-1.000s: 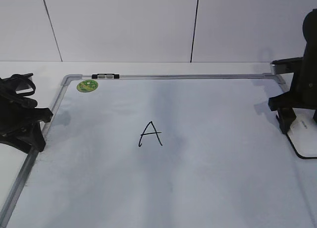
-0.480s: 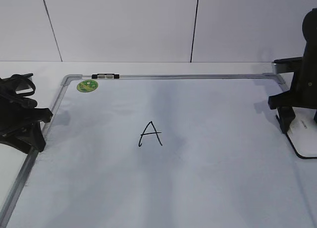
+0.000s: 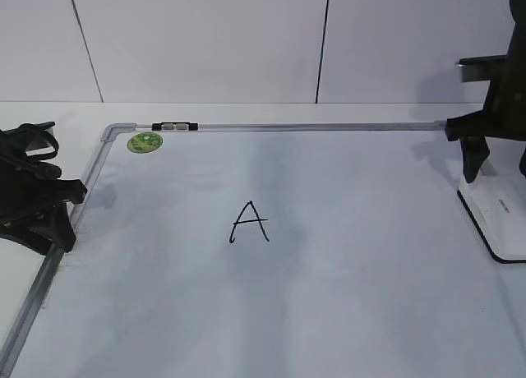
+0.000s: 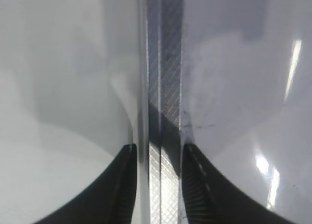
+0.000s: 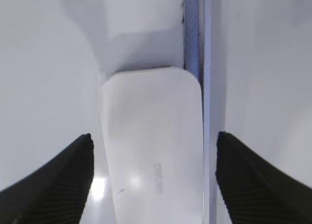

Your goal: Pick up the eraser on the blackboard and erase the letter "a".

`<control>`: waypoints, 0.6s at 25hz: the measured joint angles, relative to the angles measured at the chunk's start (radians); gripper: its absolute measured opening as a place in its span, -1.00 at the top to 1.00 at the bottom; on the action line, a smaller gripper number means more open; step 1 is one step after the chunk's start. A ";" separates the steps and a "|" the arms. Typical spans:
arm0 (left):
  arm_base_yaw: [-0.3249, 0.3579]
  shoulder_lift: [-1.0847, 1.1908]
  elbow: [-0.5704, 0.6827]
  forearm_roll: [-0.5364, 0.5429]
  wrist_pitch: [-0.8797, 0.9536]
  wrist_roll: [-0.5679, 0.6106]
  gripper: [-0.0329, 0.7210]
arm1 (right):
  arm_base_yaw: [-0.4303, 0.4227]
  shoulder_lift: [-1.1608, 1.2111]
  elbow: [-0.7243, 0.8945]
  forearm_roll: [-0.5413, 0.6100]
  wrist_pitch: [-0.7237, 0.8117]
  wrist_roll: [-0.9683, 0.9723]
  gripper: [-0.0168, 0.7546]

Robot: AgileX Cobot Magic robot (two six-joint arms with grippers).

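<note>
The white eraser (image 3: pixel 499 218) lies flat at the right edge of the blackboard (image 3: pixel 370 296), a white dry-erase board with a grey frame. My right gripper (image 3: pixel 496 160) hangs open above the eraser, not touching it. In the right wrist view the eraser (image 5: pixel 153 151) lies between the spread jaws (image 5: pixel 153 136), next to the frame strip. A capital "A" (image 3: pixel 249 222) is drawn mid-board. No lowercase "a" shows in any view. My left gripper (image 3: pixel 53 218) rests at the board's left frame, its jaws (image 4: pixel 158 153) closed on the frame strip, holding it.
A round green sticker (image 3: pixel 145 142) sits in the board's far left corner. A small black-and-silver clip (image 3: pixel 174 126) sits on the far frame. A white panelled wall stands behind the table.
My right gripper has risen from around the eraser to well above it. The eraser stays on the board. The left arm has not moved.
</note>
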 joint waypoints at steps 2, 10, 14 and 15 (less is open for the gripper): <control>0.000 0.000 0.000 0.000 0.000 0.000 0.28 | 0.000 0.000 -0.016 0.000 0.002 0.000 -0.58; 0.000 0.001 -0.029 0.003 0.073 0.019 -0.33 | 0.000 0.000 -0.019 0.002 0.007 -0.025 -0.58; 0.000 0.001 -0.087 0.005 0.139 0.021 -0.53 | 0.000 0.000 -0.019 0.010 0.010 -0.035 -0.58; 0.000 0.001 -0.099 0.005 0.148 0.022 -0.55 | 0.000 0.000 -0.019 0.012 0.010 -0.037 -0.58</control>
